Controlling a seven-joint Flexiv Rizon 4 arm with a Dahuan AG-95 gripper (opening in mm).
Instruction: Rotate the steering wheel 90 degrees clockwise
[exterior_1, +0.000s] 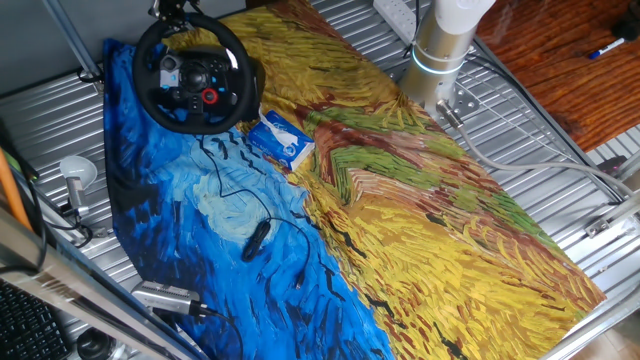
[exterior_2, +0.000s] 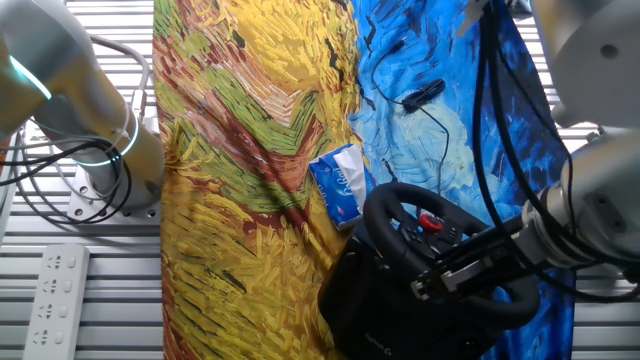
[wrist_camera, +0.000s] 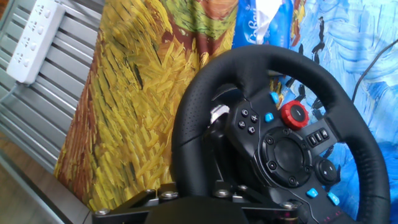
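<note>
Far off to the left of the claw (exterior_2: 462, 272), on the ribbed metal table (wrist_camera: 59, 93): a white plastic power strip (wrist_camera: 30, 41) with a row of sockets, lying flat and well apart from everything else. Just right of that, a painted cloth (wrist_camera: 143, 106) in yellow, green and brown brushstrokes, spread over the tabletop and turning to swirling blue further right.

Straight ahead of the claw and right up against it: the steering wheel (wrist_camera: 277, 134), a black round gaming wheel with a thick padded rim and a dark hub. Stands tilted on its black base at the end of the cloth, filling most of the hand view. Carries small blue and black buttons on the hub, plus a red round knob (wrist_camera: 294, 114) up and to the right of centre. Meets the claw's black body at the near part of the rim, seen from the other fixed view as a dark bar lying across the rim.

Cannot tell whether the fingers are apart or clamped on the rim: hidden below the edge of the hand view and too dark in both fixed views.

Beyond the wheel, further from the claw: a small blue-and-white box (exterior_2: 340, 185), lying on the cloth just beside the base. Further on and to the right, a thin black cable (exterior_2: 420, 97) with a small dark pod, trailing loosely over the blue part.
</note>
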